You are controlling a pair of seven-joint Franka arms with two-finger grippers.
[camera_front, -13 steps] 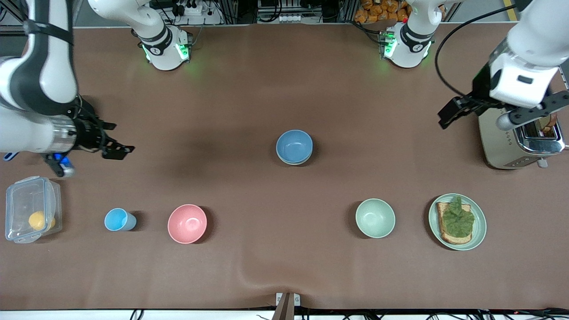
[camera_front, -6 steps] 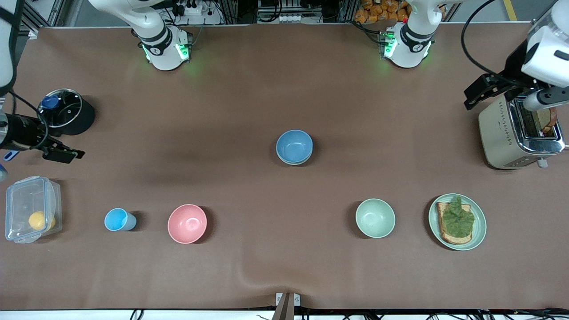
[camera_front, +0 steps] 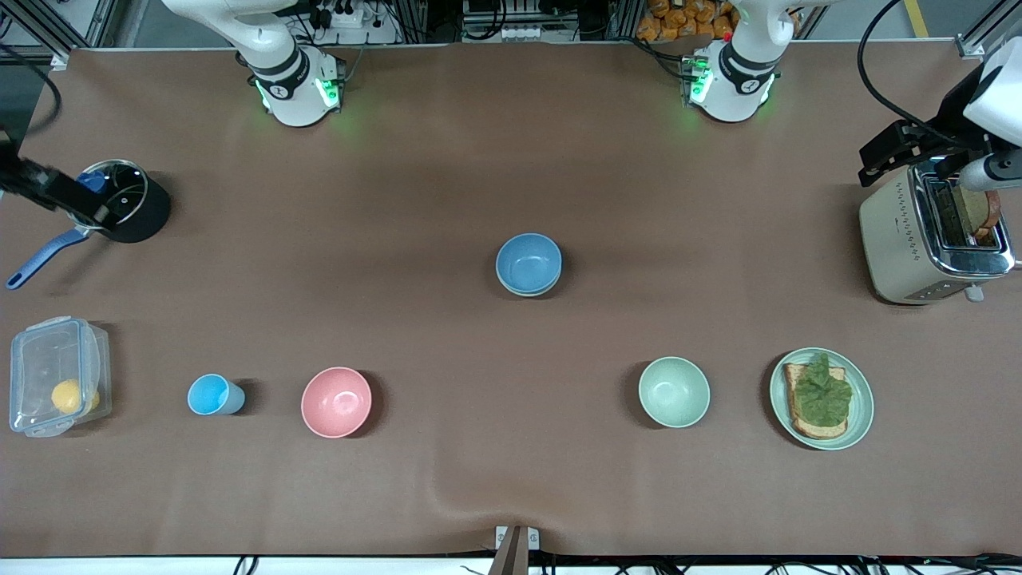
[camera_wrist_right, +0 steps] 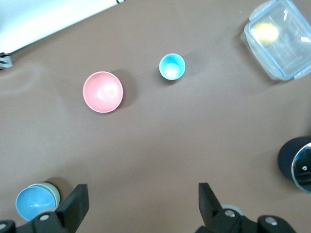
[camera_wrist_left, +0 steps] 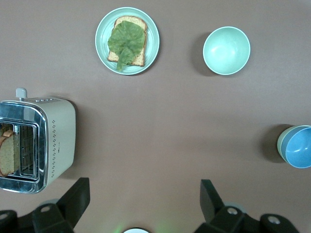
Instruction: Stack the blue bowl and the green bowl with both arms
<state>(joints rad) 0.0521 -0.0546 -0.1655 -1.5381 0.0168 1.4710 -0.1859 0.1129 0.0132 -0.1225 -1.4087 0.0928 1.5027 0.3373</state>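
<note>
Blue bowl (camera_front: 528, 263) sits nested in the green bowl (camera_wrist_left: 281, 143) mid-surface; left gripper (camera_wrist_left: 145, 200) over the toaster (camera_front: 930, 238) and right gripper (camera_wrist_right: 143, 203) over the pot (camera_front: 121, 200), fingers wide.

My bench (camera_front: 511, 479) wears matt brown cloth, slightly wrinkled; the blue bowl (camera_front: 528, 263) looks smooth and matt, the toaster (camera_front: 918, 239) shiny metal, the box (camera_front: 48, 375) clear plastic.

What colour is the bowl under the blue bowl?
Dull sage green: the green bowl peeks out beneath the blue bowl, clearest in the left wrist view.
</note>
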